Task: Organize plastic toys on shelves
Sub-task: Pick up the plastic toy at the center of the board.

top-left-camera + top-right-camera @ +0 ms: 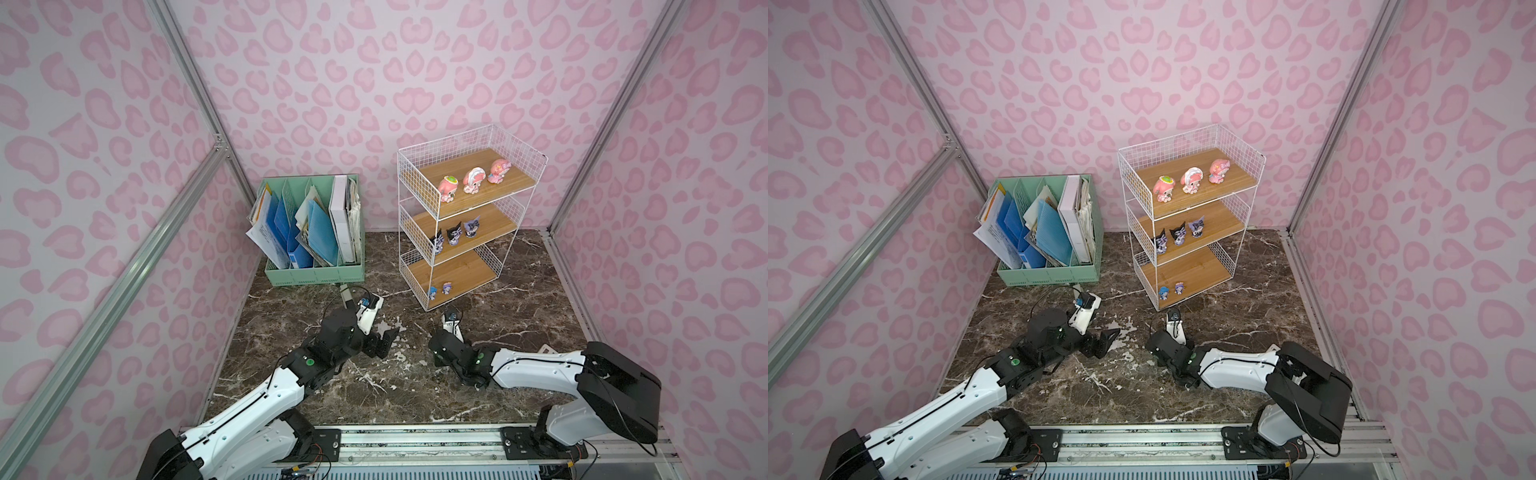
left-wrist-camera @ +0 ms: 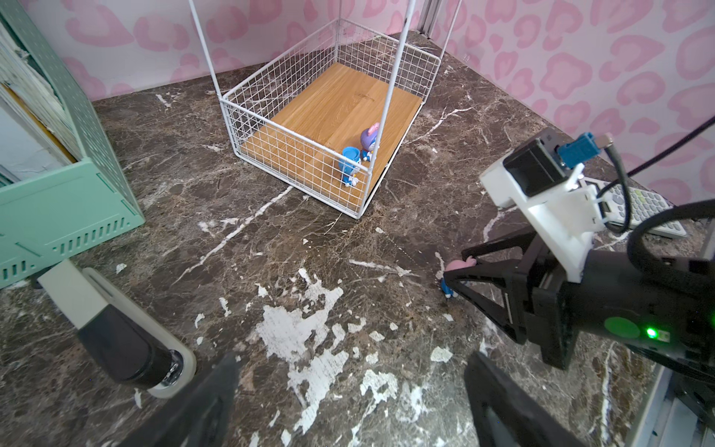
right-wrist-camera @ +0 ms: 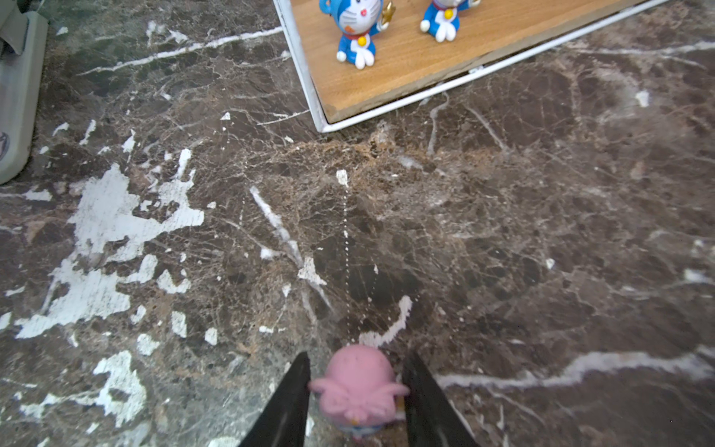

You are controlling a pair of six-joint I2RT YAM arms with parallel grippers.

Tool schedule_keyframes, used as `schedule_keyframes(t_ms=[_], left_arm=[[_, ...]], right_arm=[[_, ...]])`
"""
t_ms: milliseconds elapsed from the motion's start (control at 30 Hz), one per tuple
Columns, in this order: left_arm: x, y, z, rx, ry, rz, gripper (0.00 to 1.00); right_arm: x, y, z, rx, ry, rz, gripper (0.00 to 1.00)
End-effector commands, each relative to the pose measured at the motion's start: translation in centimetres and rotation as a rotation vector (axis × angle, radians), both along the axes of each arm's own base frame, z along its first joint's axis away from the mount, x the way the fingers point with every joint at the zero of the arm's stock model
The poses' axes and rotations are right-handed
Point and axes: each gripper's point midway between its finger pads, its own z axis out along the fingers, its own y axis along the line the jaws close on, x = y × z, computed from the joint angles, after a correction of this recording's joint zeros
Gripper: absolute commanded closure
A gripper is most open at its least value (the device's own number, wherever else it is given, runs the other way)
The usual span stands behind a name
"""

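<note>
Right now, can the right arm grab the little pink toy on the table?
Probably yes. The right gripper has a jaw on each side of the pink toy on the table, and nothing stands between them. Whether it pinches it yet, I cannot tell.

The shelves [image 1: 417,232] stand near the tabletop's [image 1: 519,324] back edge, right of the file organizer [image 1: 316,272]. Their boards [image 1: 515,176] carry three, three and two toys [image 1: 474,179], top down; another toy [image 3: 358,387] stands before them.

Eight toys [image 1: 474,179] stand on the shelves [image 1: 465,272]; a pink-hooded ninth [image 3: 358,387] is outside.
</note>
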Motion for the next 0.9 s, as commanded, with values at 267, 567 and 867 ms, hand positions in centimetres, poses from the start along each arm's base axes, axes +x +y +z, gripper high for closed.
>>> schedule_keyframes(t_ms=[267, 567, 867], left_arm=[[0.1, -0.1, 0.1, -0.001, -0.003, -0.004, 0.07], [0.1, -1.8, -0.5, -0.007, 0.031, -0.068, 0.07], [-0.3, -4.9, -0.8, 0.014, 0.030, -0.195, 0.06]], right_arm=[[0.4, -1.0, 0.5, 0.000, -0.022, 0.011, 0.73], [3.2, -2.9, 2.9, 0.037, -0.079, 0.056, 0.73], [10.1, -7.3, 5.8, 0.108, -0.173, 0.046, 0.73]])
